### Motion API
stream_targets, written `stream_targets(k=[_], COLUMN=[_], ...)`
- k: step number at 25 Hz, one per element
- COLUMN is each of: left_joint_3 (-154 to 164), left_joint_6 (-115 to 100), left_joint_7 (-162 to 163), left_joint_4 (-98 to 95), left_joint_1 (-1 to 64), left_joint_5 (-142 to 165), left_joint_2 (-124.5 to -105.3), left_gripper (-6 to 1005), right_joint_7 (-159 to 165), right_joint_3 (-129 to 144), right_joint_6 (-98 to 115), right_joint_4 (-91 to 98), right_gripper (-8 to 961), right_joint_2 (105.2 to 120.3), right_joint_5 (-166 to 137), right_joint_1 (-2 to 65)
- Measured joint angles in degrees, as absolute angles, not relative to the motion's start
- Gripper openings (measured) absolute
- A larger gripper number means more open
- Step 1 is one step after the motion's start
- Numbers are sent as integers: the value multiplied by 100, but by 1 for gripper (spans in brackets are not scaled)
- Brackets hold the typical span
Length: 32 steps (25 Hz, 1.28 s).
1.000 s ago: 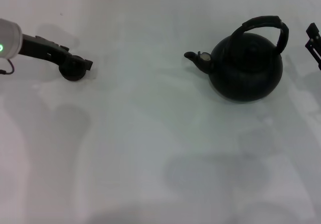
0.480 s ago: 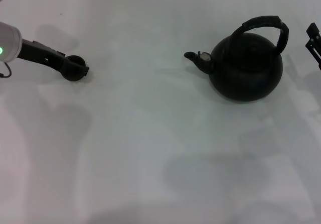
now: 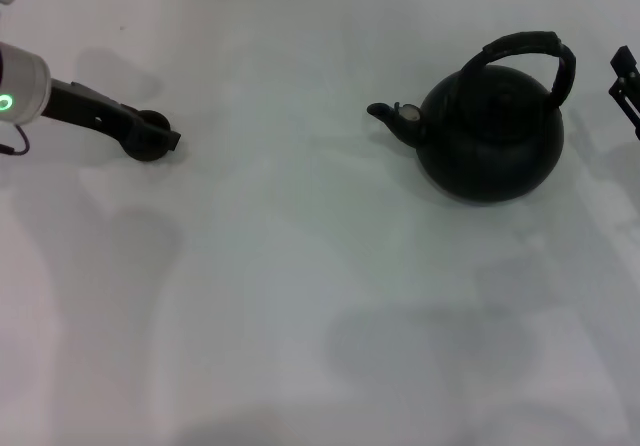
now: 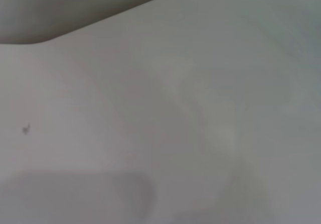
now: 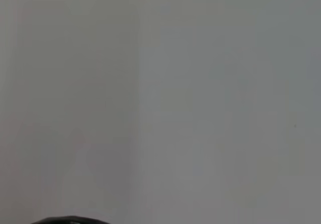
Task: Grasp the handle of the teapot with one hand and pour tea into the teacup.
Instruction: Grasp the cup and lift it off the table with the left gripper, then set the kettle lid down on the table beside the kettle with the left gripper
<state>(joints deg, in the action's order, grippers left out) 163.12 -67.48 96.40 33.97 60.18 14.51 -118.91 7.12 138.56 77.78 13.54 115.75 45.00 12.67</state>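
Observation:
The black teapot (image 3: 490,141) stands at the right of the white table (image 3: 300,266), its spout (image 3: 385,113) pointing left. Its arched black handle (image 3: 525,46) stands over the lid, with nothing touching it. The tiny black teacup (image 3: 143,149) sits far left. My left gripper (image 3: 162,139) reaches in from the left edge and overlaps the cup; black on black hides whether it holds it. My right gripper (image 3: 625,84) shows only partly at the right edge, just right of the teapot and apart from it. No tea is visible.
A wide stretch of bare table lies between cup and teapot. The left wrist view shows only the table surface (image 4: 200,133) and a dark band at one corner. The right wrist view shows bare surface and a dark sliver (image 5: 70,220) at one edge.
My left arm has shifted slightly and its tip has swung down a little at the cup. The cup, teapot and right gripper have stayed in place.

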Motion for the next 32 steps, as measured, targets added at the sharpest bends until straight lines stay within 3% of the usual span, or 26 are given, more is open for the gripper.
stream_targets(k=[9, 32], left_joint_3=[16312, 16312], left_joint_6=[-6800, -6834], left_joint_7=[9694, 9281], left_joint_4=[3392, 2073], left_joint_1=[6152, 7164], left_joint_5=[1453, 1988], left_joint_2=[-11877, -11890], left_gripper=[693, 693], right_joint_7=[711, 712], right_joint_3=[13851, 13851], right_joint_6=[7778, 7778], right_joint_4=[1345, 1336], right_gripper=[858, 858], right_joint_2=[11575, 11571], right_joint_5=[4500, 4500], right_joint_1=[1257, 1275])
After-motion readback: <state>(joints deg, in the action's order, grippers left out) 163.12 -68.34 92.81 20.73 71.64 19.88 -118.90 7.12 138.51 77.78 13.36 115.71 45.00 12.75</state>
